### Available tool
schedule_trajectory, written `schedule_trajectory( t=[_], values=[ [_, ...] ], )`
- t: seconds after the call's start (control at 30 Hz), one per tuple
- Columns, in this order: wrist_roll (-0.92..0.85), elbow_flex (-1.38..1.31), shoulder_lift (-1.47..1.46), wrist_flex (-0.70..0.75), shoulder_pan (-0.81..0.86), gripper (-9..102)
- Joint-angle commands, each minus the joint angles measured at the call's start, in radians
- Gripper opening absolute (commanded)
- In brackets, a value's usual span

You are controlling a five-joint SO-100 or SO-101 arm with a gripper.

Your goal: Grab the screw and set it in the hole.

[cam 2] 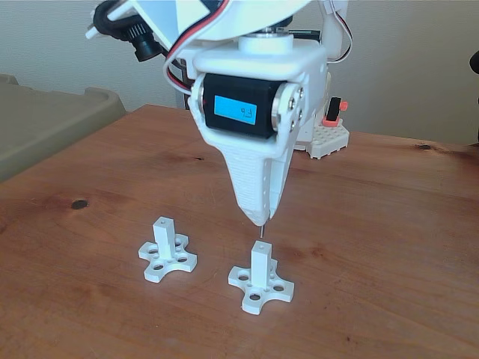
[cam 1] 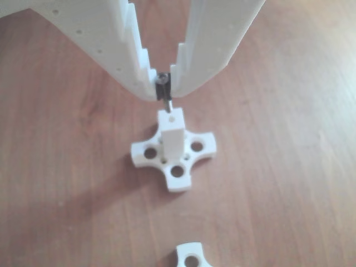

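Closed jaws of the gripper pinch the screw upright at upper centre of the other view. Its tip hangs just above the hole in the white post, at lower centre of the fixed view.

Reddish-brown wooden table, two white cross-shaped plastic fixtures with square posts near its front, one left, one right, white studded block far right
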Motion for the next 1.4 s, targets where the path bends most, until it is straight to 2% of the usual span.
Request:
schedule_trajectory(
  t=[0.0,1.37],
  values=[
    [0.005,-0.015,0.080,-0.012,-0.009,-4],
    [-0.002,-0.015,0.020,-0.018,-0.008,-4]
  ],
)
